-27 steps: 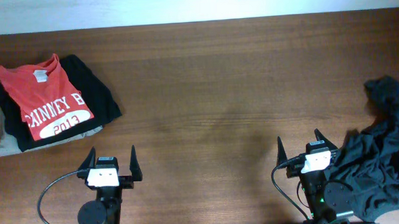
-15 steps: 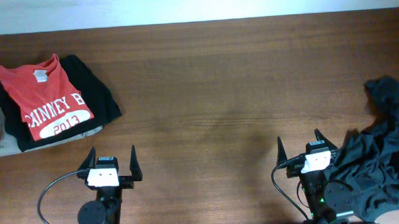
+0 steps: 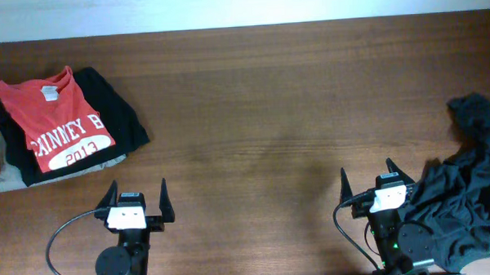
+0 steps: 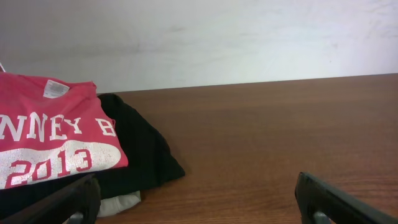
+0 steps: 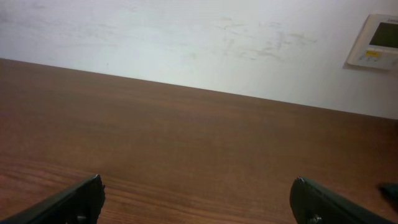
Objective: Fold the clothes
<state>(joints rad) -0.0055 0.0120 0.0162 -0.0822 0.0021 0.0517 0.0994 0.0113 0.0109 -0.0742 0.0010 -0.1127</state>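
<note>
The clothes, a very dark crumpled T-shirt (image 3: 467, 187), lie in a heap at the table's right edge, partly under the right arm; no lettering shows. My right gripper (image 3: 366, 176) is open and empty at the front, just left of the heap. A dark sliver of the heap shows at the right edge of the right wrist view (image 5: 392, 190), where that gripper (image 5: 198, 196) is over bare wood. My left gripper (image 3: 137, 193) is open and empty at the front left; in the left wrist view (image 4: 198, 198) it is also over bare wood.
A stack of folded garments lies at the back left: a red T-shirt (image 3: 60, 119) with white "2013" print on top of black (image 3: 117, 109) and beige ones. It also shows in the left wrist view (image 4: 50, 137). A white wall and a wall panel (image 5: 376, 40) stand behind the table.
</note>
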